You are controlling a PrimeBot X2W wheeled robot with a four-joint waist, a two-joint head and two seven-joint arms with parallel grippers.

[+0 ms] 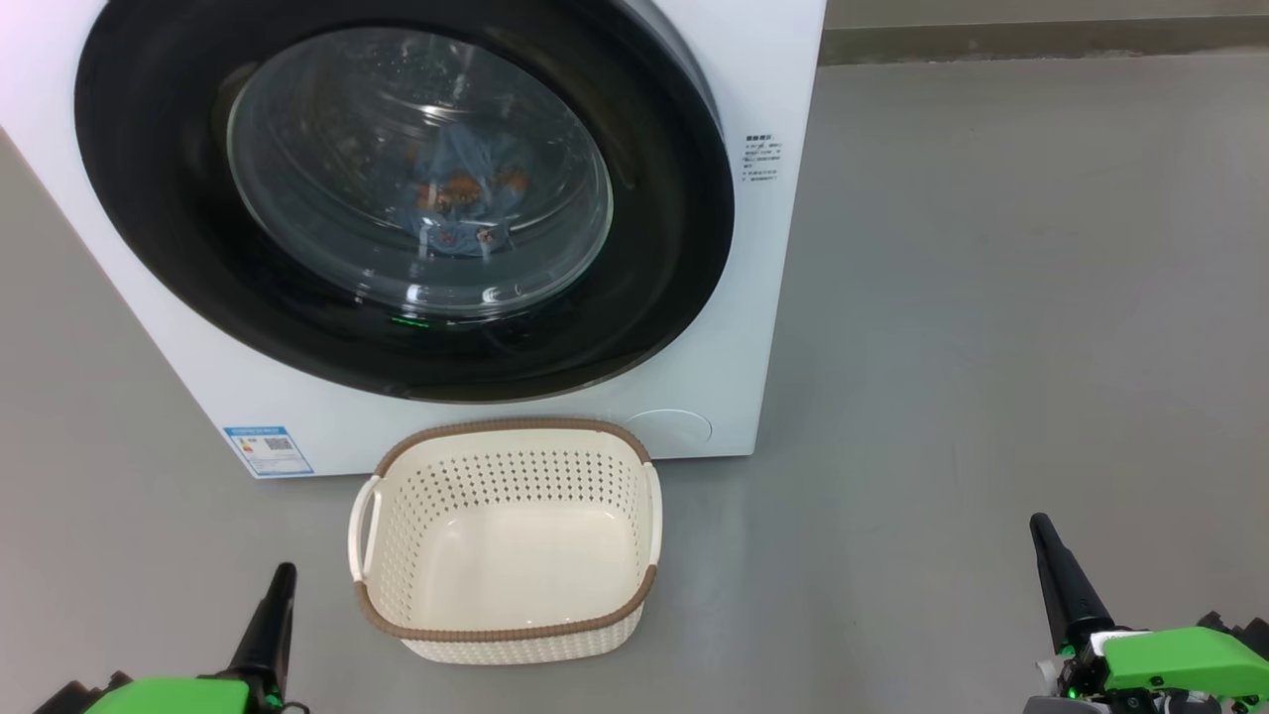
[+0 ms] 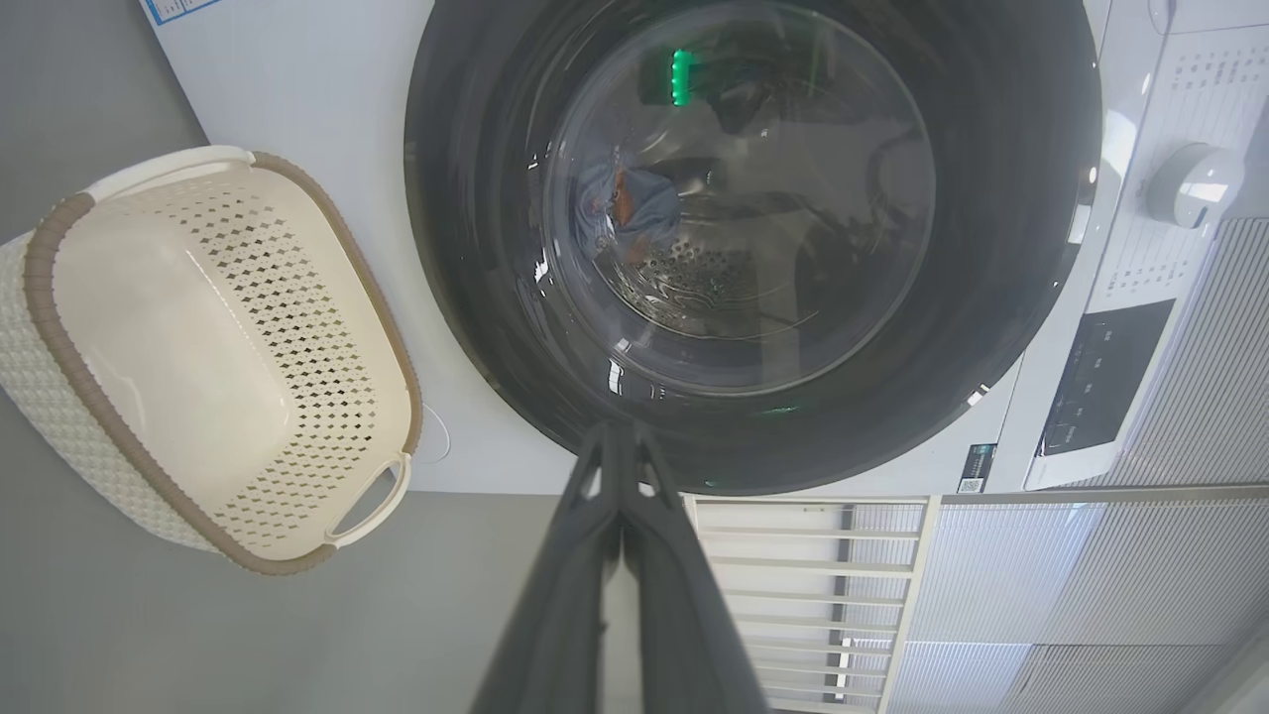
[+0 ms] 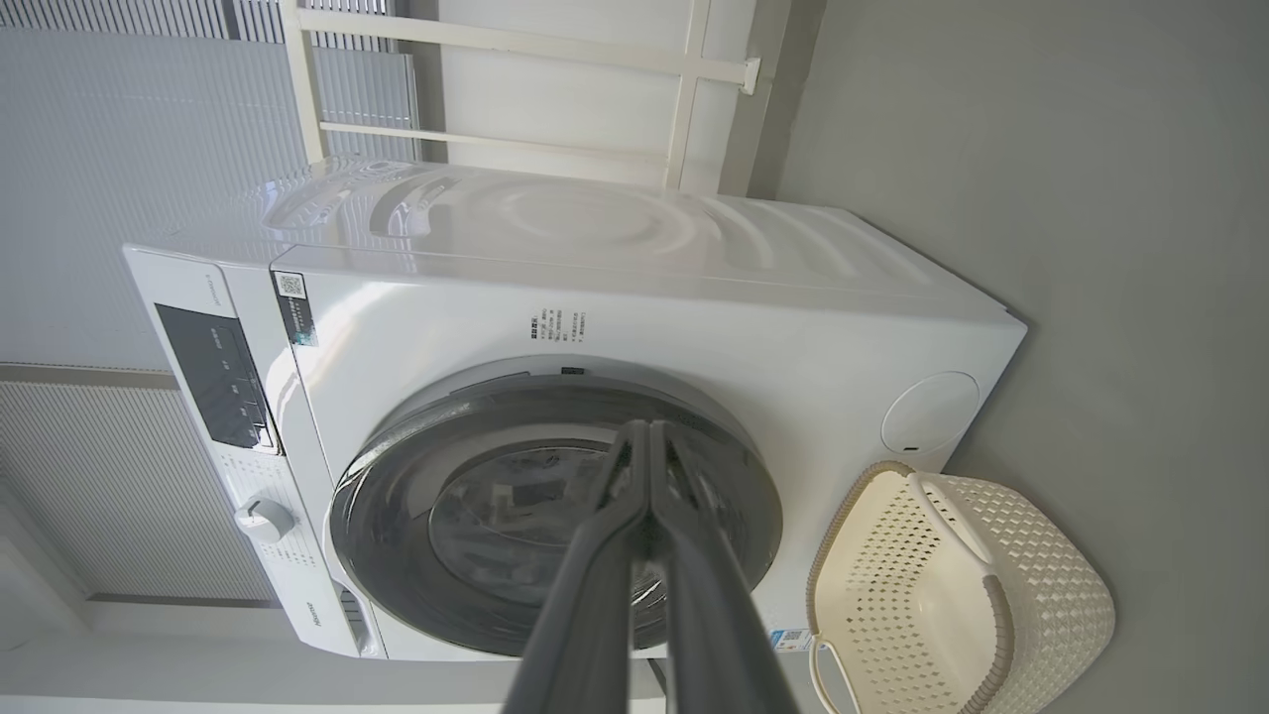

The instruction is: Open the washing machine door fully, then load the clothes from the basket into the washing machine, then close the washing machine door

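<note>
On the floor (image 1: 991, 297) ahead, the washing machine (image 1: 763, 327) stands with its door (image 1: 659, 248) looking shut, the basket (image 1: 506, 635) empty before it, the bear-print clothes (image 1: 456, 198) inside the drum (image 2: 684, 273). Left gripper (image 1: 285, 577) and right gripper (image 1: 1039, 526) hover low, jaws pinched together; one firm push on the door's edge would confirm it has caught.

The light is bright, even and soft, with no hard shadows; the grey floor (image 1: 991, 297) shows just a faint darker patch right of the basket (image 1: 506, 635). The door (image 1: 674, 248) glass catches white glints and a small green reflection near its lower edge (the clothes (image 1: 456, 193) behind it look hazy). In the head view a mauve flare tints the far left corner. Both wrist views bend straight lines toward the edges, and the jaws, close to the lens, are blurred. The washer's side carries rippled highlights.
</note>
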